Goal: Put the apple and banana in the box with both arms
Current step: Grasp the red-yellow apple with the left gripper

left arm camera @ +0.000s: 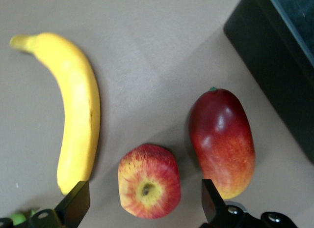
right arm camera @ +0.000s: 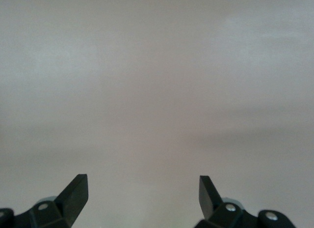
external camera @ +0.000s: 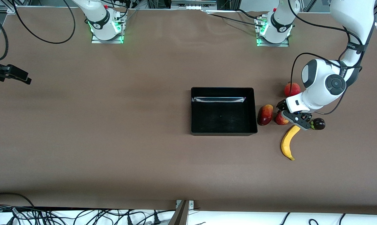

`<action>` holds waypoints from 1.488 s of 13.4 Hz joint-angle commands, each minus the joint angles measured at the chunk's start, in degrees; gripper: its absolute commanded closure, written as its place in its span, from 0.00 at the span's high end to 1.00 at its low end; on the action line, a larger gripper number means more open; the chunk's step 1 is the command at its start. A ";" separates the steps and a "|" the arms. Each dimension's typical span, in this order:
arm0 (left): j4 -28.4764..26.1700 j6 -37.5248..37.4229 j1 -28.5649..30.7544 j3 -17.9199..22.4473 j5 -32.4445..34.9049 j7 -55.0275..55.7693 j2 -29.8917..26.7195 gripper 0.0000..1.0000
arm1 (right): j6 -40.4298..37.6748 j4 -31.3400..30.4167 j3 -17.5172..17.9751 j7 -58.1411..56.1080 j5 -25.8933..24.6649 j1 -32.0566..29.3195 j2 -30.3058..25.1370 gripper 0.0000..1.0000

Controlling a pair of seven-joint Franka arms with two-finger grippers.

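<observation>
Gripper-wise, my left gripper [left arm camera: 142, 201] hovers wide open over the apple [left arm camera: 148, 180]; my right gripper [right arm camera: 143, 196] waits open above bare counter [right arm camera: 157, 90].

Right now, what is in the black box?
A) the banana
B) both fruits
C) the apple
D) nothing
D: the box shows only bare black floor, while the apple and banana lie on the table beside it under the open left gripper.

The box [external camera: 223, 131] sits mid-table [external camera: 113, 140]; toward the left arm's end lie an oval fruit [external camera: 265, 114], then the apple [external camera: 280, 120] beside it — the banana [external camera: 289, 142] nearer the camera, a round fruit [external camera: 292, 89] farther.
</observation>
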State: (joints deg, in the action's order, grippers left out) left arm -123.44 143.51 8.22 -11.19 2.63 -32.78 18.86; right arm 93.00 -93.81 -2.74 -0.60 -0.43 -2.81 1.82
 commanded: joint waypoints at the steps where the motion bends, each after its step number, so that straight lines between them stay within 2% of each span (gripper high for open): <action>1: -0.92 3.09 0.04 0.46 1.23 -5.96 1.70 1.00 | -0.62 -1.90 3.00 -0.54 0.86 -2.46 -2.26 1.00; 5: -3.83 3.27 0.04 0.38 1.23 -7.29 1.44 1.00 | -0.62 -1.82 2.74 -0.54 0.52 -0.09 -2.00 1.00; 7: -5.05 5.72 0.04 0.38 1.23 -7.56 1.96 1.00 | -0.71 -1.99 2.65 -0.54 0.43 0.00 -1.91 1.00; 9: -4.97 6.00 0.04 0.38 0.63 -7.30 2.93 1.00 | -3.41 -1.99 2.65 -0.54 0.34 -0.09 -2.08 1.00; 10: -4.80 6.00 0.04 0.38 0.62 -7.21 3.11 0.92 | -3.96 -1.99 2.65 -0.54 0.34 -0.09 -2.00 1.00; 11: -4.62 5.91 0.04 0.38 1.23 -6.68 2.85 0.16 | -3.70 -2.08 2.13 -0.71 0.43 -0.09 -1.91 1.00; 12: -4.53 5.73 -0.05 0.38 1.23 -6.50 2.58 0.00 | -3.26 -1.99 1.86 -0.98 0.34 -0.09 -1.91 1.00; 15: -4.36 5.03 0.21 0.11 0.62 -4.84 -2.49 0.00 | -3.26 -2.08 1.95 -0.89 0.43 -0.09 -1.99 1.00; 17: -1.82 -0.48 -0.57 -1.63 -0.08 -3.52 -6.81 0.00 | -3.17 -2.08 2.03 -0.89 0.69 -0.09 -2.00 1.00; 18: 0.37 -3.55 -2.23 -3.56 -3.22 -2.30 -7.78 0.00 | -3.26 -2.08 2.12 -0.81 0.69 -0.09 -2.17 1.00; 20: 3.63 -7.18 -7.67 -4.37 -10.42 4.01 -7.97 0.00 | -3.70 -1.82 2.12 -0.89 0.69 0.26 -2.26 1.00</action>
State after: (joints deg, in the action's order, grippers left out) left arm -122.20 140.18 5.76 -14.75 -2.86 -34.43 12.40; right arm 89.79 -94.71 -0.55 -0.62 -0.37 -2.86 1.14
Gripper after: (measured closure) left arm 0.352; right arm 0.000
